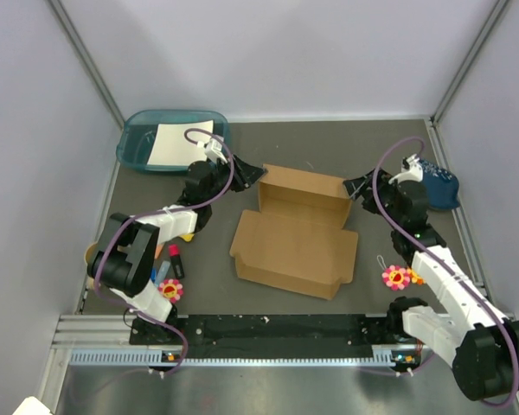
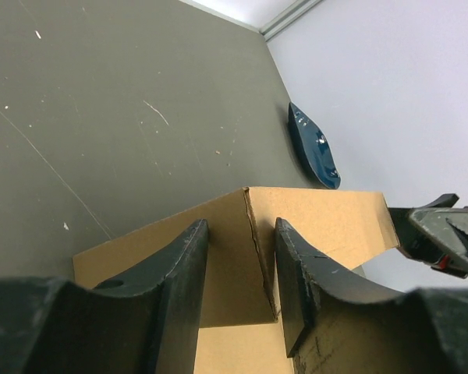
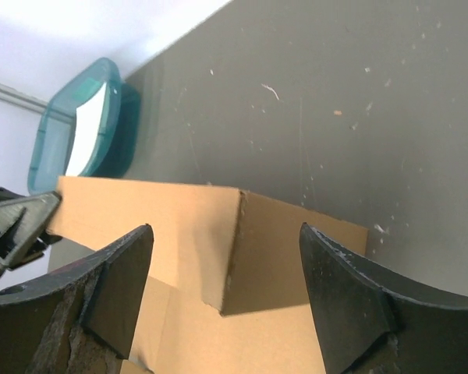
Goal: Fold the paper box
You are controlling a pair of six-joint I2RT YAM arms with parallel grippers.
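Note:
The brown paper box [image 1: 296, 245] lies mid-table, its rear wall standing and its wide flap flat toward the front. My left gripper [image 1: 253, 175] is at the box's rear left corner. In the left wrist view its jaws [image 2: 240, 227] are narrowly parted and straddle the folded corner [image 2: 253, 234] of the box. My right gripper [image 1: 357, 185] is at the rear right corner. In the right wrist view its jaws [image 3: 226, 234] are wide open, one on each side of that corner [image 3: 238, 234], not touching it. Each gripper shows in the other's wrist view.
A teal tray [image 1: 138, 143] with a white sheet [image 1: 177, 143] sits at the back left, just behind my left arm. A dark blue object [image 1: 438, 186] lies at the right wall. Flower toys [image 1: 396, 277] [image 1: 170, 290] and small markers [image 1: 175, 258] lie near the arm bases.

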